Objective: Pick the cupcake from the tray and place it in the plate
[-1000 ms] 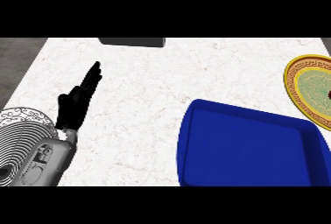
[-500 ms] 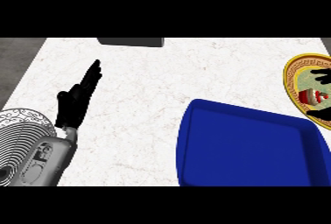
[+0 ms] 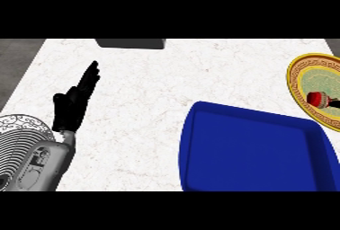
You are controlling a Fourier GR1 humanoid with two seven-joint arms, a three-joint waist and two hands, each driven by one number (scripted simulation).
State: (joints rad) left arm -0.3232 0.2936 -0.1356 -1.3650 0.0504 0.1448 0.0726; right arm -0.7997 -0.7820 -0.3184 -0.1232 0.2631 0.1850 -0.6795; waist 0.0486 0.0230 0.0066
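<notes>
Cupcake (image 3: 319, 98) now on plate (image 3: 300, 67), right fingertip still at it (left hand (image 3: 72, 104) resting, fingers straight).

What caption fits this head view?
Cupcake lies on the yellow plate; blue tray sits beside it; open left hand rests on the counter.

The counter (image 3: 153, 90) is white marble with thin brownish veins. The tray (image 3: 252, 152) is plain deep blue. The plate (image 3: 317, 78) has a yellow rim with a red ornament band and a pale green centre. The cupcake (image 3: 317, 98) shows red. The left hand (image 3: 74, 104) is black, its forearm grey.
</notes>
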